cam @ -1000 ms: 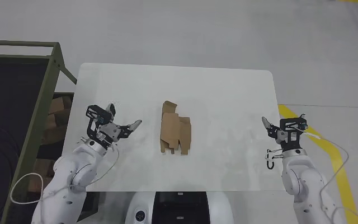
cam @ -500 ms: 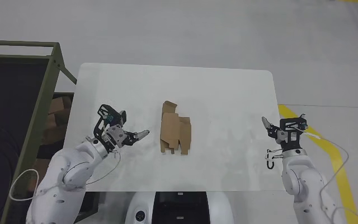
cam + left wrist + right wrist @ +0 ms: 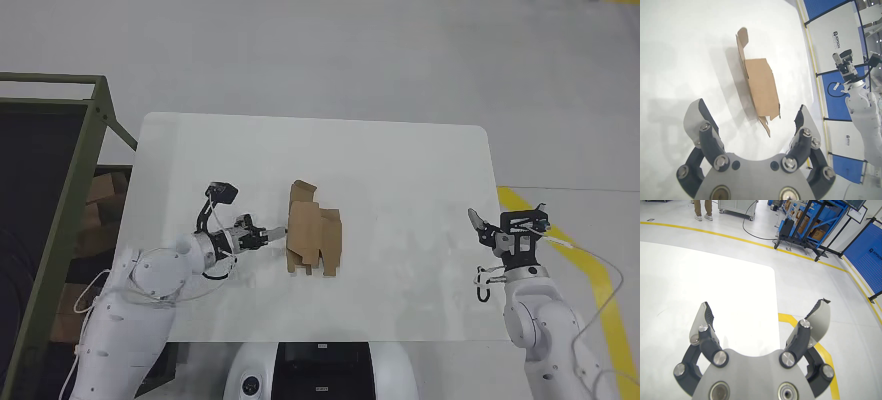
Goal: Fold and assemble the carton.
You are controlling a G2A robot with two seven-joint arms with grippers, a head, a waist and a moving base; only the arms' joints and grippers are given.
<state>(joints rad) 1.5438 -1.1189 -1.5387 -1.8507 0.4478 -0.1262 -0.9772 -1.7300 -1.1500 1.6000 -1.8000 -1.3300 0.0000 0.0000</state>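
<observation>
A flattened brown carton (image 3: 313,240) lies in the middle of the white table (image 3: 400,170), with loose flaps sticking out at its near and far ends. My left gripper (image 3: 277,234) is open just to the left of the carton, its fingertips close to the carton's left edge. In the left wrist view the carton (image 3: 759,91) lies just ahead of the open left gripper (image 3: 750,111), nothing between the fingers. My right gripper (image 3: 507,219) stands open over the table's right edge, far from the carton; the right gripper (image 3: 764,307) holds nothing.
A dark green metal-framed bin (image 3: 60,190) with cardboard pieces (image 3: 100,215) inside stands off the table's left side. Yellow floor tape (image 3: 560,240) runs past the table's right edge. The table's far quarter is bare white surface.
My left arm has swung right across the table, bringing its open gripper from the left side up to the carton's left edge. The right arm and the carton have not moved.
</observation>
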